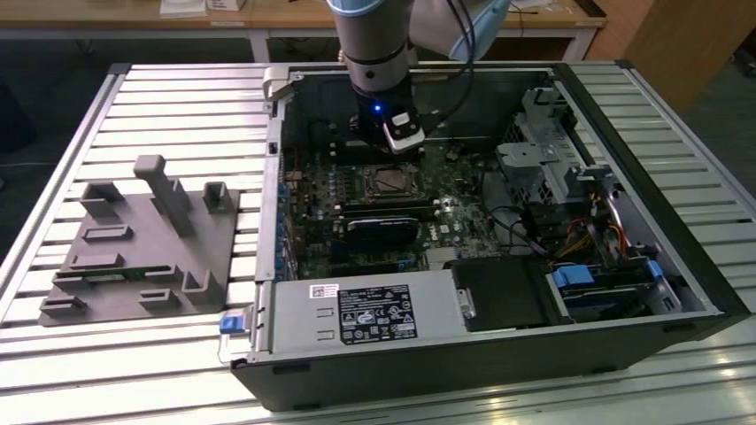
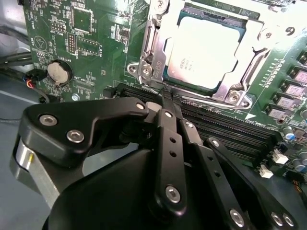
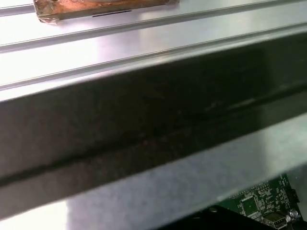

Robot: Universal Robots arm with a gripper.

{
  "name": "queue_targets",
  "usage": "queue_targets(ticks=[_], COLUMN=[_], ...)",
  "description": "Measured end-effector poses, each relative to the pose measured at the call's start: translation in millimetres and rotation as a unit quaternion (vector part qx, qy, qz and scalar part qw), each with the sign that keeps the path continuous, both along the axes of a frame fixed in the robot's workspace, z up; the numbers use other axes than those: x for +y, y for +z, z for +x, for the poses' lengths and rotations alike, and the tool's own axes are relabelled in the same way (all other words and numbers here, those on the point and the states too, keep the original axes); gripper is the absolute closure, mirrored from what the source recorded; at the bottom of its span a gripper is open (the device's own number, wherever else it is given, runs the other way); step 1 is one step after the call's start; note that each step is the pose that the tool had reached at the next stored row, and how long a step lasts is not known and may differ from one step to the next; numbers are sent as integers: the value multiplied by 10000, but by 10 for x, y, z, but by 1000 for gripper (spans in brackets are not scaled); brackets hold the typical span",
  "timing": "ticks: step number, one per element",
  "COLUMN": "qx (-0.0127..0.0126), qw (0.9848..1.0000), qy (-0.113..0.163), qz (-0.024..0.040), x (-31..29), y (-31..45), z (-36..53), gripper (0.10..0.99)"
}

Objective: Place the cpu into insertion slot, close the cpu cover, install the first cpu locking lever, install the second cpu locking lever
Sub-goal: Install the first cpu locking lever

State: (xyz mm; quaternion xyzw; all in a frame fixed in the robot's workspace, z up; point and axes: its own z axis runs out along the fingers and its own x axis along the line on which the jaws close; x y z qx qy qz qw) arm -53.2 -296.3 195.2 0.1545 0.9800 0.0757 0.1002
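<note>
The arm [image 1: 375, 44] stands upright over the open computer case [image 1: 661, 292] on the slatted bench [image 1: 177, 106]. Its wrist points straight down just beside the insertion slot [image 1: 388, 181]. In the second wrist view the claw [image 2: 165, 98] has its fingers drawn together, nothing seen between them, with the tips near the slot's rim. The cpu [image 2: 204, 50] sits in the slot, its grey face showing through the window of the cpu cover [image 2: 148, 52], which lies flat over it. Small print on the chip is too faint to read. A black-and-white label [image 1: 378, 314] lies well apart from the slot.
</note>
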Motion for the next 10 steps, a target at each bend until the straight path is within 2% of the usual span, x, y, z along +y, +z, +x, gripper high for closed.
queue_targets(ticks=[6, 10], qx=[-6, -6], qw=[10000, 10000], qy=[-36, -36], qz=[2, 67], x=[-2, -2], y=[-22, -24], z=[0, 0], gripper=[980, 980])
